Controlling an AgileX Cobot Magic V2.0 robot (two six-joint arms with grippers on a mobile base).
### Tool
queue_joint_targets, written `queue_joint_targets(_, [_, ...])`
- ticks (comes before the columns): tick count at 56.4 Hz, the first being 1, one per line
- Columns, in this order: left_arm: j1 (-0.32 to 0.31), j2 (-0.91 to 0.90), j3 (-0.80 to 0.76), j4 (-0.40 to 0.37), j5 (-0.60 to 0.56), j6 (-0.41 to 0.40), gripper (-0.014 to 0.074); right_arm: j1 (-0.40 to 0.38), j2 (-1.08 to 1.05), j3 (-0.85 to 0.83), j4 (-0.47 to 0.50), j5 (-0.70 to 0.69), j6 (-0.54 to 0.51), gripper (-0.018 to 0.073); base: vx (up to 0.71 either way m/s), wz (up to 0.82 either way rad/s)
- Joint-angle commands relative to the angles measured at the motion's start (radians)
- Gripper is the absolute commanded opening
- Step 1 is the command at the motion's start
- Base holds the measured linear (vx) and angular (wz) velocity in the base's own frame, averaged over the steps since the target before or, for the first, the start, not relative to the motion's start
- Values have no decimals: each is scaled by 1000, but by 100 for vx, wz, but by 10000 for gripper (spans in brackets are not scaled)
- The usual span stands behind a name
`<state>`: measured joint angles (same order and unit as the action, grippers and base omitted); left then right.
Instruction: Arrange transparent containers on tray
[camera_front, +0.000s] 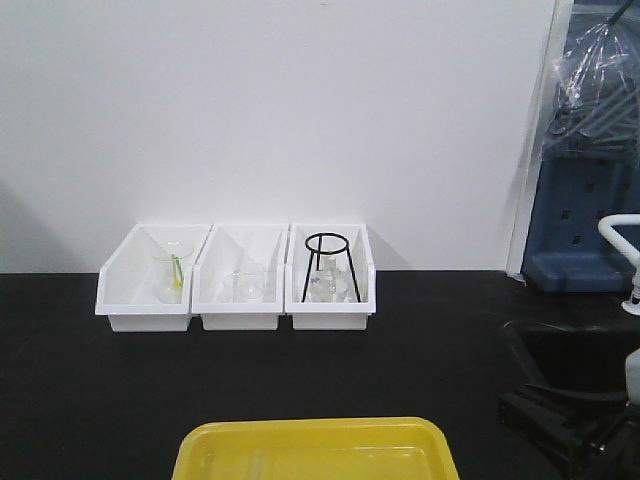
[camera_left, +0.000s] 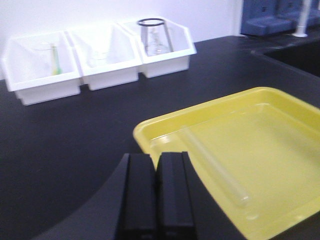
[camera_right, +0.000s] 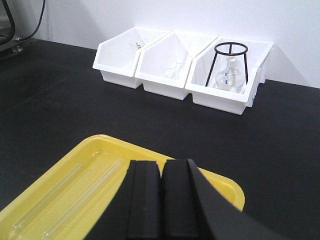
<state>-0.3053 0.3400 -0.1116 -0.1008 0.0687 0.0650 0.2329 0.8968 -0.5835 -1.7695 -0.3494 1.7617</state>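
Note:
The yellow tray (camera_front: 315, 450) lies at the table's front edge; it also shows as the tray (camera_left: 280, 150) and the tray (camera_right: 75, 165) in the wrist views. Two clear test tubes lie flat in it, side by side: one tube (camera_right: 47, 197) and another tube (camera_right: 87, 195) in the right wrist view. Only one tube (camera_left: 215, 167) is plain in the left wrist view. My left gripper (camera_left: 156, 159) is shut and empty at the tray's near left corner. Over the tray's right part my right gripper (camera_right: 162, 165) is shut with nothing in it. Only my right gripper shows in the front view.
Three white bins (camera_front: 237, 275) stand in a row against the back wall, holding a beaker with a green rod (camera_front: 173, 275), a small glass vessel (camera_front: 245, 285) and a flask under a black wire tripod (camera_front: 328, 265). A sink recess (camera_front: 575, 350) and black gear sit at right.

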Motion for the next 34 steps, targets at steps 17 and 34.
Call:
queue_joint_targets(17, [177,-371,176,-7,66,29,-8,-4,-13,-28,-23,24,-10,-13,0,0])
queue_joint_targets(34, [177,-374,176,-14,83,70,-8,-4,-12,-28,-23,24,-10,-13,0,0])
